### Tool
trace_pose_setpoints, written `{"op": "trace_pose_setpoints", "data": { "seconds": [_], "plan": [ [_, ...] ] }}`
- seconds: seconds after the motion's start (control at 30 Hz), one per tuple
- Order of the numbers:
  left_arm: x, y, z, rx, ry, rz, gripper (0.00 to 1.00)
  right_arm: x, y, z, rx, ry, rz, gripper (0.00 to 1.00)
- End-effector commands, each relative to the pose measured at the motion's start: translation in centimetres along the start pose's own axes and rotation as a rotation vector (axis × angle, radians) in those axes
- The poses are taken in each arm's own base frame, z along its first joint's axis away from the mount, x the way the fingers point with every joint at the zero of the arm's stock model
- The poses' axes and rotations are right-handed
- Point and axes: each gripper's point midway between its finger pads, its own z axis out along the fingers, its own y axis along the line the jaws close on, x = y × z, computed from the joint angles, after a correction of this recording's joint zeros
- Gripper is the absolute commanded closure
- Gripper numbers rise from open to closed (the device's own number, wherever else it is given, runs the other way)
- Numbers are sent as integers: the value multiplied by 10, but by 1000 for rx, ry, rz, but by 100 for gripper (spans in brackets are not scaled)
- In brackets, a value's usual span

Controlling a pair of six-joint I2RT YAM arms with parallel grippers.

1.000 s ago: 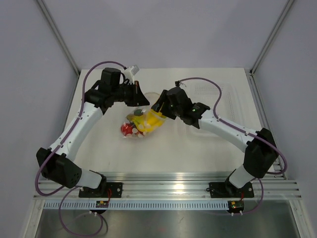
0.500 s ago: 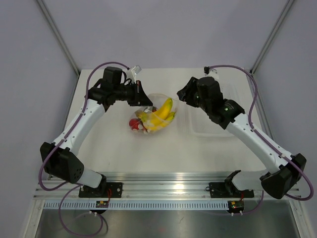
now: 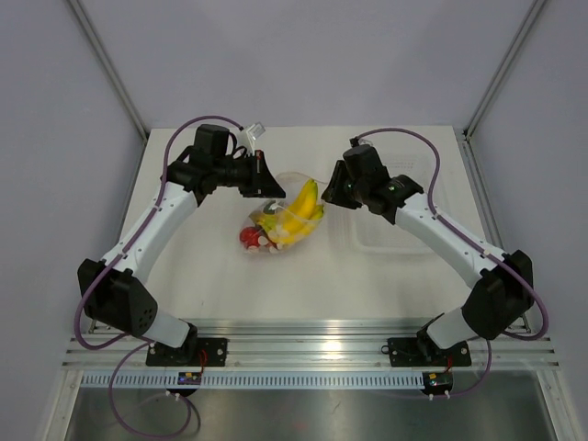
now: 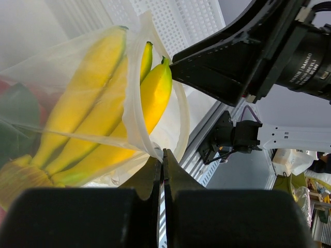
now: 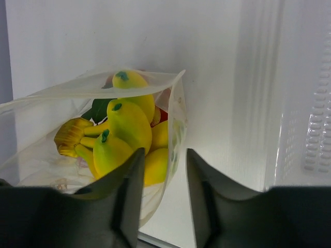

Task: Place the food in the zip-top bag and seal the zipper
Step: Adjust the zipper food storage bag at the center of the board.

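Observation:
The zip-top bag (image 3: 280, 220) hangs open-mouthed over the table with the yellow bananas (image 3: 296, 216) and red strawberries (image 3: 249, 237) inside it. My left gripper (image 3: 267, 189) is shut on the bag's mouth edge; in the left wrist view the gripper (image 4: 163, 155) pinches the thin film of the bag's edge beside the bananas (image 4: 98, 108). My right gripper (image 3: 328, 194) is open at the bag's right side. In the right wrist view the gripper (image 5: 163, 152) has the bag's side edge (image 5: 177, 121) between its jaws, untouched, with the bananas (image 5: 124, 126) and the zipper strip (image 5: 93, 85) beyond.
A clear rigid tray (image 3: 369, 241) lies on the table to the right of the bag, under the right arm; it also shows in the right wrist view (image 5: 310, 129). Grey walls enclose the table, and a metal rail runs along its near edge.
The right arm let go of the bananas, swung out to the right, then came back to the bag's mouth. The left gripper has kept its hold and shifted the bag slightly right.

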Motion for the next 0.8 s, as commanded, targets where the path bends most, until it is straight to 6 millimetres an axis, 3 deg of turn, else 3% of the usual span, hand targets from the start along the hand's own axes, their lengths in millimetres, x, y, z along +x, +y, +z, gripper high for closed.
{"op": "trace_pose_setpoints", "data": {
  "seconds": [0.0, 0.07, 0.1, 0.17, 0.27, 0.3, 0.33, 0.37, 0.47, 0.6, 0.63, 0.77],
  "plan": [
    [-12, -15, -4, 65, -37, 64, 100, 1, 3, 16, -5, 5, -10, 63],
    [-11, -15, -5, 66, -32, 66, 100, -3, 4, 20, 3, -3, -10, 73],
    [-10, -15, -6, 65, -30, 72, 100, -3, 1, 24, 21, -3, -11, 84],
    [-7, -14, -6, 61, -19, 74, 100, -7, 4, 24, 20, -12, -13, 96],
    [-5, -2, -7, -8, -12, 77, 98, -20, 9, 11, 7, -59, 5, 100],
    [-6, 9, -6, -58, -12, 75, 90, -25, 11, 6, 1, -75, 10, 100],
    [-7, 10, -9, -86, -4, 65, 74, -28, 13, 0, -5, -86, 25, 100],
    [-10, 12, -11, -111, -7, 61, 45, -35, 18, -12, -28, -112, 35, 100],
    [-23, 12, -18, -153, -40, 65, 14, -51, 31, -38, -78, -165, 71, 100],
    [-37, -5, -28, -127, -92, 95, 14, -65, 41, -48, -95, -184, 48, 100],
    [-39, -10, -29, -108, -99, 102, 16, -61, 36, -45, -65, -154, 32, 100],
    [-28, -9, -31, -126, -87, 96, 23, -59, 50, -43, -127, -132, 53, 100]
  ]
}}
